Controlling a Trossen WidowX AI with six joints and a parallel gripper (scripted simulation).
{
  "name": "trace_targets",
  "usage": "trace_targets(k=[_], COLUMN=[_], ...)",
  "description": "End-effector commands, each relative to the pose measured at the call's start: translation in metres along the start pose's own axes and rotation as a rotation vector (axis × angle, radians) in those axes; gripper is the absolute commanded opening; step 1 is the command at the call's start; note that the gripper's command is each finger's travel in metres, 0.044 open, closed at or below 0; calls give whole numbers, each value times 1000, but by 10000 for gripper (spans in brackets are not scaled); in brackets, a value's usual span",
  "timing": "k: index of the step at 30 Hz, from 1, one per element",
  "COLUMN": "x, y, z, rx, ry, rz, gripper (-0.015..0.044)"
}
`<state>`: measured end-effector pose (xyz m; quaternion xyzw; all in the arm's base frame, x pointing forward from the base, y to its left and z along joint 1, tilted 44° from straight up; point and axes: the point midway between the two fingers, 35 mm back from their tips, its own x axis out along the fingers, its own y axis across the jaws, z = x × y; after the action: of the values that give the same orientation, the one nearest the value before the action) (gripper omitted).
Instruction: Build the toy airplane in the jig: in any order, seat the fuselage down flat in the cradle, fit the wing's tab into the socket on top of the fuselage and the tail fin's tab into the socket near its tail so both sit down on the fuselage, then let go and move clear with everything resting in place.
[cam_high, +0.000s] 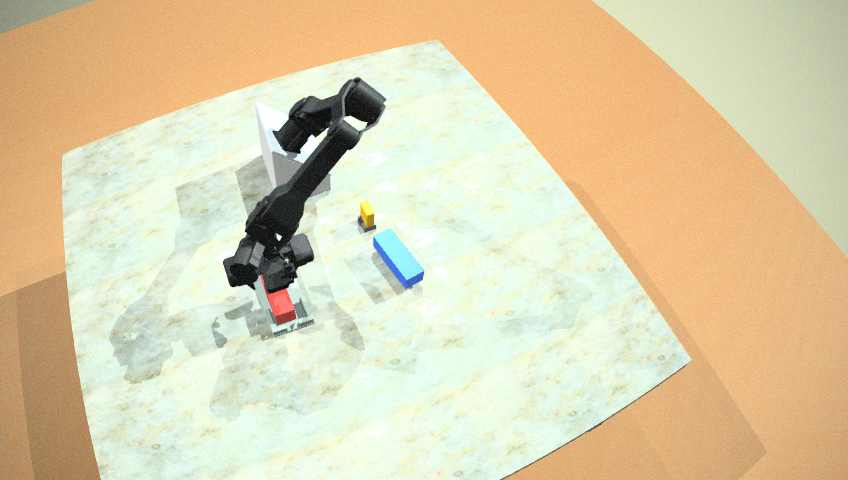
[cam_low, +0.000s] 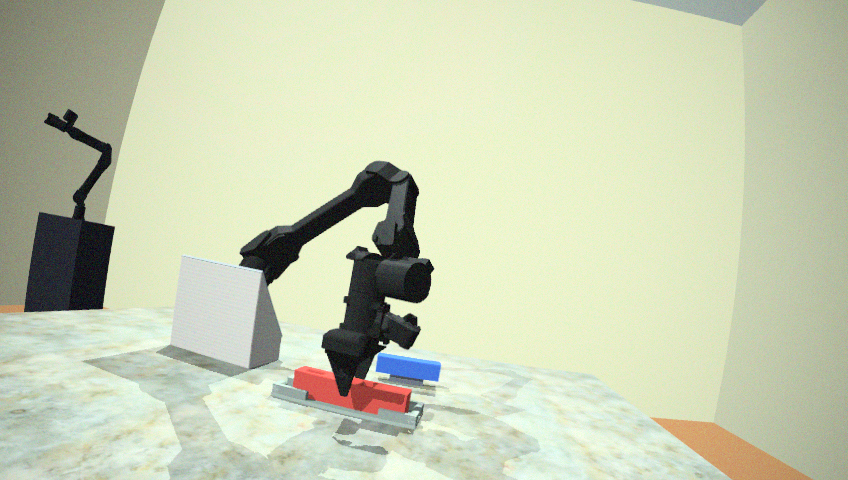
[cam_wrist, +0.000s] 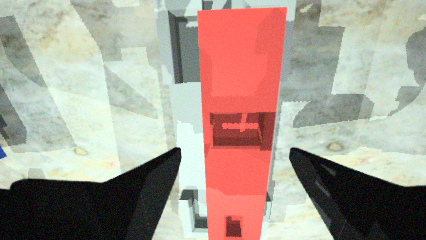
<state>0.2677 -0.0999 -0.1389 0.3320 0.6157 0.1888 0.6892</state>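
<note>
The red fuselage (cam_high: 282, 304) (cam_low: 318, 381) (cam_wrist: 240, 75) lies lengthwise between the walls of the grey cradle (cam_high: 303, 324) (cam_low: 321, 406) (cam_wrist: 187, 107), sockets facing up. A gap shows along one side; I cannot tell if it sits fully flat. My gripper (cam_low: 351, 386) (cam_wrist: 234, 152) is open, with one finger on each side of the fuselage and space between them and it. The blue wing (cam_high: 399, 255) (cam_low: 408, 367) rests on a small dark stand beside the cradle. The yellow tail fin (cam_high: 366, 215) stands upright on a small dark base; the exterior view does not show it.
A pale wedge-shaped block (cam_high: 266, 139) (cam_low: 217, 309) stands by the arm's base, behind the cradle's far end. The marble-patterned board (cam_high: 476, 333) (cam_low: 535, 440) lies under everything. A second arm on a dark pedestal (cam_low: 56, 261) stands in the background.
</note>
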Motion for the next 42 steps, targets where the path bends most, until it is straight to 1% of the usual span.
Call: trace_targets(k=[1,3,4,8,10,17,21,27,29,35,38,42], x=[0,-3,-11,-80,-104,-107,-103,-104,-105,-106,-103,-98], y=[0,0,-1,-3,-2,-3,-4,-2,17,116,170,240], z=[0,1,2,3,0,0,3,4,16,52,58,52], rx=[-1,-1,0,6,7,-6,-158,-158,-155,-149,-156,-165], ry=[-1,-1,-2,-5,-5,-5,-5,-5,-4,-9,-11,-8], rz=[-1,-1,-2,-4,-2,-2,-2,-4,-15,-40,-32,-5], gripper=[440,440,440,440,440,440,440,440,440,440,440,440])
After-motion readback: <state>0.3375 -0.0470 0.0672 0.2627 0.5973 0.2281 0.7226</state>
